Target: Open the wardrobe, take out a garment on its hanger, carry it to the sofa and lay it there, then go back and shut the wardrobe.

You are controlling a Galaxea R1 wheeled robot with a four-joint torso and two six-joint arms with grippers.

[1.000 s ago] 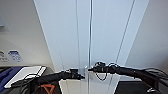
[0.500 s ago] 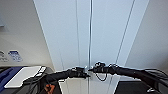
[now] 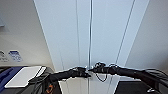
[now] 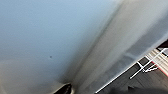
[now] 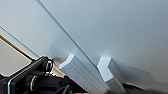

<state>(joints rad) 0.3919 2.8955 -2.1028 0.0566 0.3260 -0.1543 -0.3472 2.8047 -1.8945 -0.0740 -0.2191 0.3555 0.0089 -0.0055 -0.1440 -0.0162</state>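
Soft, even light; possibly motion-blurred

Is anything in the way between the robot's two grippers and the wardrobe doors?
Nothing visible. The left gripper and right gripper sit right at the wardrobe centre seam, and the two white handles show close up in the right wrist view.

Both claws, left [image 3: 86,73] and right [image 3: 92,70], seemingly meet at the wardrobe [image 3: 105,37] seam.

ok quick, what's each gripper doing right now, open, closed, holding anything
Left gripper: at the wardrobe centre seam; open or closed cannot be told.
Right gripper: at the same seam by the handles; cannot be told either.
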